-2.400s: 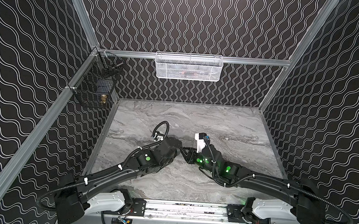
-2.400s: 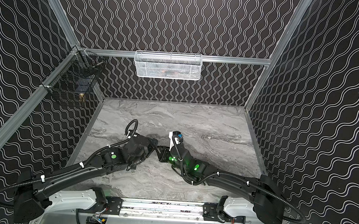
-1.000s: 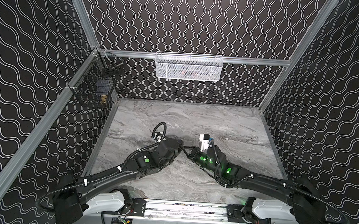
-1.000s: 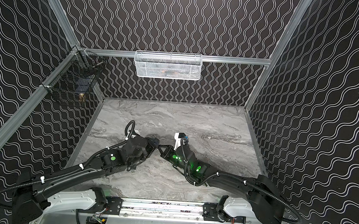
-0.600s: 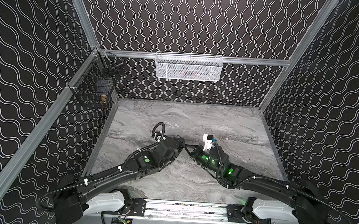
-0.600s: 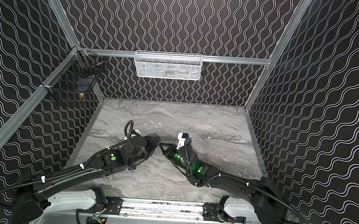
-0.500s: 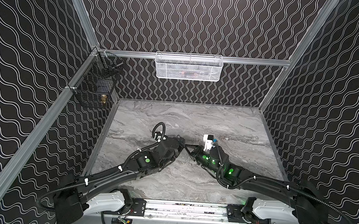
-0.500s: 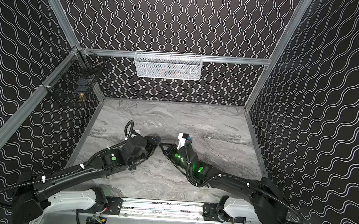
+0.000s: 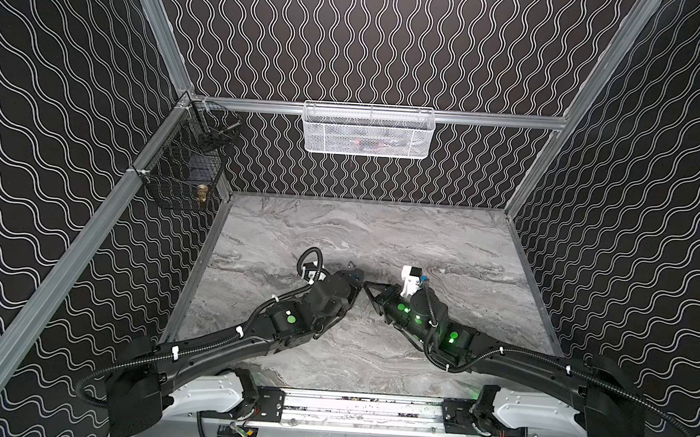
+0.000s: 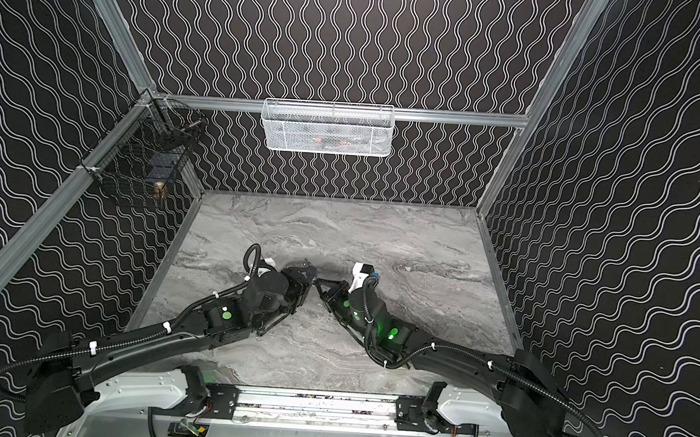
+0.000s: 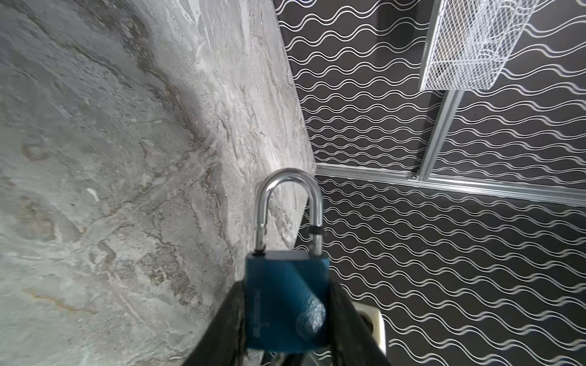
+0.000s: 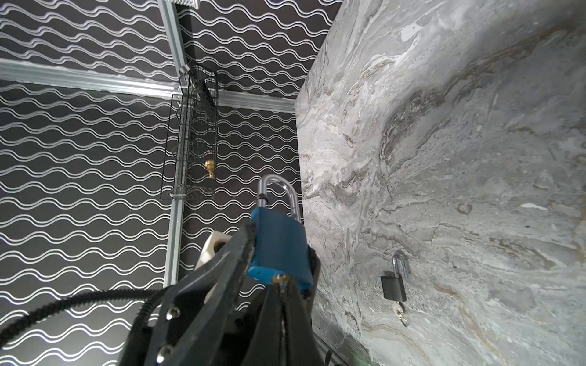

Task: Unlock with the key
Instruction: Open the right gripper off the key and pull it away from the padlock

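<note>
My left gripper is shut on the body of a blue padlock, one finger on each side, with the steel shackle pointing away from the wrist. The tip of the shackle's short leg seems to sit just at the top of the body. My right gripper is shut on a small brass key, which sits in the underside of the blue padlock. In both top views the left gripper and the right gripper meet tip to tip above mid-table.
A black padlock with a key in it lies flat on the marble table. A white mesh basket hangs on the back wall. A black wire basket hangs in the back left corner.
The right wrist has swung to the right, and the joined grippers have drifted slightly toward the back. The left grip stays as it was, but the right gripper has closed.
</note>
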Available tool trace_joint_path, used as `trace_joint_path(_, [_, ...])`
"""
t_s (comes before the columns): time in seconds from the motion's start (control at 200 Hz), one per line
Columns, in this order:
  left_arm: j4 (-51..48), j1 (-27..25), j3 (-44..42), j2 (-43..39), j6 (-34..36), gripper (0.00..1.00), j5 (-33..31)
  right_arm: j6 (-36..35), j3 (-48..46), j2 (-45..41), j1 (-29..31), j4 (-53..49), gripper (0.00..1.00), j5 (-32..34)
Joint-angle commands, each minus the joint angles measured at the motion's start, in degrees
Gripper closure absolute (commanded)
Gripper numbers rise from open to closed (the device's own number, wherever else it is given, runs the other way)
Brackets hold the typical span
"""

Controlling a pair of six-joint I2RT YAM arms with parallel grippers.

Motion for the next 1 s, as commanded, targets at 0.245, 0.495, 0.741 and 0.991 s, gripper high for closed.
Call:
trace_joint_path(0.245, [-0.9,-0.6,1.1,0.1,1.0,1.0,5.7,-2.4,0.4,0.4,1.1,11.7,1.0,-2.4])
trace_joint_path(0.495, [-7.8,-0.3,3.2,-1.3,9.6,1.0,-0.5,-7.8,-2.0,-1.0,1.1,10.0,0.71,-0.7])
trace_joint_path(0.741, [-15.9,0.1,5.9,-4.3,20.7,1.0,-8.6,-13.6,-2.2,-5.0,1.1,4.8,0.54,-0.3])
trace_joint_path(0.991, [-18.1,0.1,8.5,-8.6,46.6,1.0,-11.6,-26.1,2.8,-9.0,-0.1,-11.4,0.41,-0.5])
